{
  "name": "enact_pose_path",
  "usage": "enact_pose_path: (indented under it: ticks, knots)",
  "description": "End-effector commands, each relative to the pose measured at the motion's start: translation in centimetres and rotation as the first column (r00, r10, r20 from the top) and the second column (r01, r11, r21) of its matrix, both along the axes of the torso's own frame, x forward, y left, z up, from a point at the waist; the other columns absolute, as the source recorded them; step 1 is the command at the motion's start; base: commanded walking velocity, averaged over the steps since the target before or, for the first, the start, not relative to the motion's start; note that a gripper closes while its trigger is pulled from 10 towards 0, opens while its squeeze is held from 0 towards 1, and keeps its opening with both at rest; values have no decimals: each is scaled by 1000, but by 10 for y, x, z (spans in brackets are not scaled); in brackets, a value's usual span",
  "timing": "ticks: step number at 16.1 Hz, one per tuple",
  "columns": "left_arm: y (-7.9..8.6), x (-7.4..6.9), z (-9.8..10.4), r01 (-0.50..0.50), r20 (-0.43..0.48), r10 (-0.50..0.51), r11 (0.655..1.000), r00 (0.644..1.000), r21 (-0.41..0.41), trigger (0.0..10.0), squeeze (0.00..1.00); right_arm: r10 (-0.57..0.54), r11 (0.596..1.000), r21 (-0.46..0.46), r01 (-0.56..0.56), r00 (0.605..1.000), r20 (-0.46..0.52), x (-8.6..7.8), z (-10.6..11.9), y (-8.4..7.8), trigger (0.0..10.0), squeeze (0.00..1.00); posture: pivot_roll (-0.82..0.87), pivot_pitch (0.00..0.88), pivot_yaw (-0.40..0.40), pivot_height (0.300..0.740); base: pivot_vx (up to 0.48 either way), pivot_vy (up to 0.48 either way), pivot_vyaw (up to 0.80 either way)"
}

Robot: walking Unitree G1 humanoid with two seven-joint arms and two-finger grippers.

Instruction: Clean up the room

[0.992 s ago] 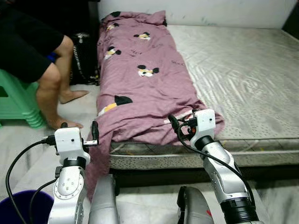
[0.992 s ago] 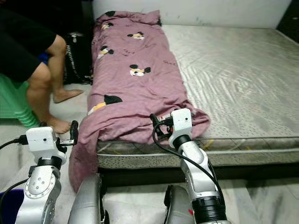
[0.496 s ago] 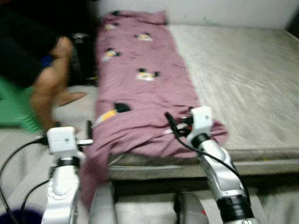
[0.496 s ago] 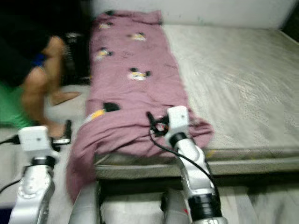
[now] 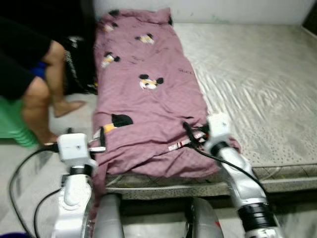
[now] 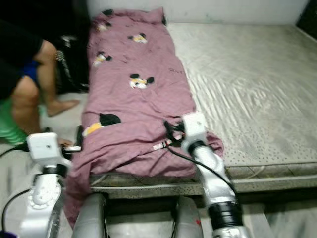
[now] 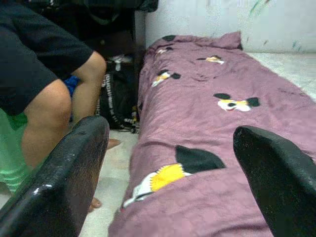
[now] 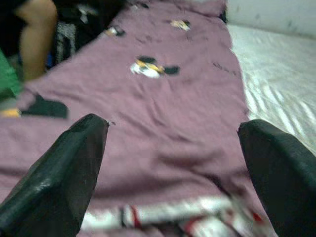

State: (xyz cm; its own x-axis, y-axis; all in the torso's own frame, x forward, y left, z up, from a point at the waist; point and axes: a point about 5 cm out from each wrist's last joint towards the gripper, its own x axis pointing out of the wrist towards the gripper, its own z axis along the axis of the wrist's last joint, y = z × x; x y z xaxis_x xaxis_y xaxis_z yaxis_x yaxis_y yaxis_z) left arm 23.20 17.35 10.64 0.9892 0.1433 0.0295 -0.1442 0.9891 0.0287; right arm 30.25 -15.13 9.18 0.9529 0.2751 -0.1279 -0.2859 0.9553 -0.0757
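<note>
A mauve blanket printed with cartoon mice lies lengthwise along the left side of a bare grey mattress. Its near left corner hangs over the bed edge toward the floor. My right gripper is open just above the blanket's crumpled near end, beside a white and red label; its wrist view looks along the blanket between spread fingers. My left gripper is open with nothing in it, out beside the hanging corner, and its wrist view looks at the blanket's left edge.
A person sits on a green stool at the left, bare legs on the floor close to my left arm. A black bag leans against the bed behind them. A white wall runs behind the mattress.
The camera has moved closer to the bed, so the mattress edge sits lower in the picture. My right gripper now reaches farther over the blanket's near end. Both grippers stay open.
</note>
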Motion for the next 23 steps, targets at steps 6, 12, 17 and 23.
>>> enact_pose_path:
  ticks: [6,12,17,23]
  knots:
    - [1,0,0,3,-7,-3,1000,1000,-2,10000,0,20,997,-67,-24,998,-62,4,-12,-5,10000,0,11,1,-39,572,0,0,333]
    - [-4,4,8,32,18,-32,999,999,22,10000,0,149,961,-201,-188,970,-193,31,-20,22,10000,0,20,14,-30,572,0,0,0]
    - [-6,9,16,40,42,-40,999,998,16,10000,0,90,963,-194,-186,902,-422,36,-42,16,10000,0,39,16,-40,572,0,0,0]
    - [-7,5,13,56,21,-56,998,998,6,10000,0,-53,986,-161,-55,799,-599,13,-75,-31,10000,0,47,28,-42,572,0,0,0]
